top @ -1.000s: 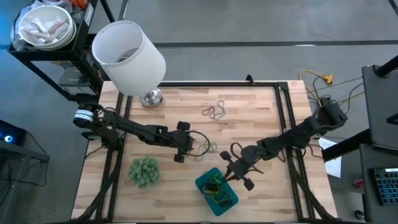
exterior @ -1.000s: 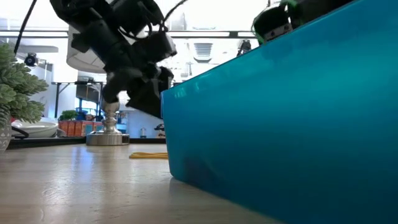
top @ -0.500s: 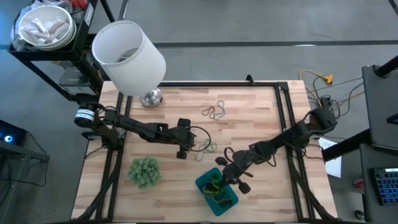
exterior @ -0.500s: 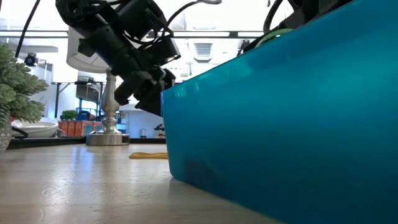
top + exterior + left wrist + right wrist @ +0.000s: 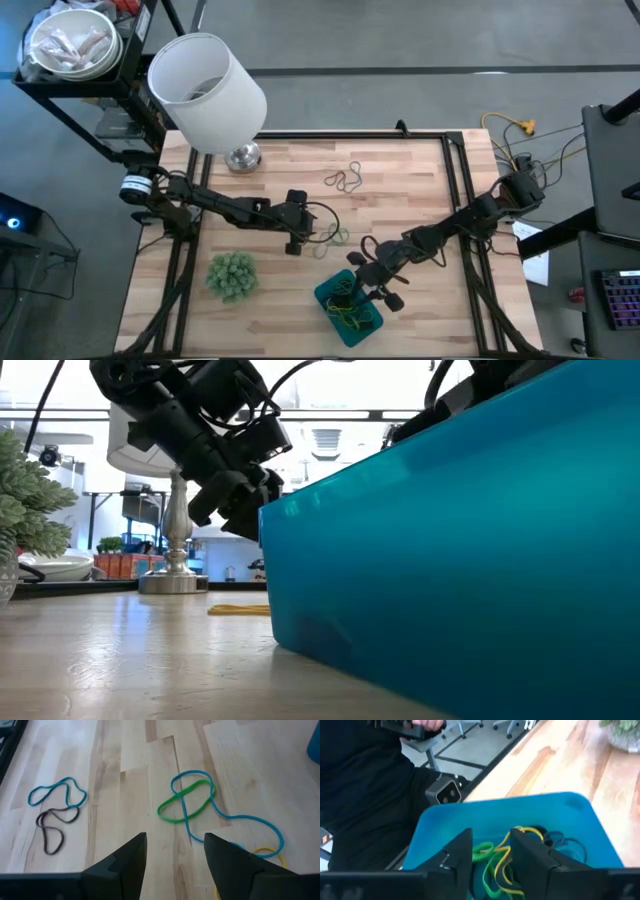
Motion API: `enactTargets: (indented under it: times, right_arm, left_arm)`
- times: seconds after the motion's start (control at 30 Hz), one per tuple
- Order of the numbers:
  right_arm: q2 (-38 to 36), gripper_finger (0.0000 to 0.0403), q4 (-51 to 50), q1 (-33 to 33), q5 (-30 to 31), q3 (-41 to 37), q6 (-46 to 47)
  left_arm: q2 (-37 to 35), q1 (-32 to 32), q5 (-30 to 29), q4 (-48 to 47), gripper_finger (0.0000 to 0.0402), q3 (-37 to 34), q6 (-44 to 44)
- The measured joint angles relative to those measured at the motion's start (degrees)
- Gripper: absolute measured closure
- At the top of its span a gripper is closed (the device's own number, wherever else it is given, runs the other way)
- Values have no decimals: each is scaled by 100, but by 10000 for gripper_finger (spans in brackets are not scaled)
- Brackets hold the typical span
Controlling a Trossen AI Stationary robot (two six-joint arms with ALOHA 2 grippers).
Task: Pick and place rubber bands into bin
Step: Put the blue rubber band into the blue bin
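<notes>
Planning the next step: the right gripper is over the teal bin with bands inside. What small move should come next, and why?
Probably lift the right gripper clear of the bin: its fingers stand apart over the rubber bands lying inside, holding nothing. The left gripper, open, hangs above a green band on the table.

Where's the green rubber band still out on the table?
High view: the green rubber band lies mid-table, tangled with a blue band, beside the left gripper.
</notes>
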Motion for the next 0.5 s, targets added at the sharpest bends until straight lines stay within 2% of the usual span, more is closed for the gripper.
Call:
enactTargets:
  times: [0.1,0.27,0.5]
  right_arm:
    - [-108,261,-28,0,2,-4,-20]
    - [-470,250,-345,0,142,-7,-159]
    - [-1281,259,-1525,48,1441,-4,-262]
  left_arm:
    - [86,7,49,73,219,30,-65]
    - [534,62,496,626,219,93,-227]
    - [1408,87,573,471,219,715,-282]
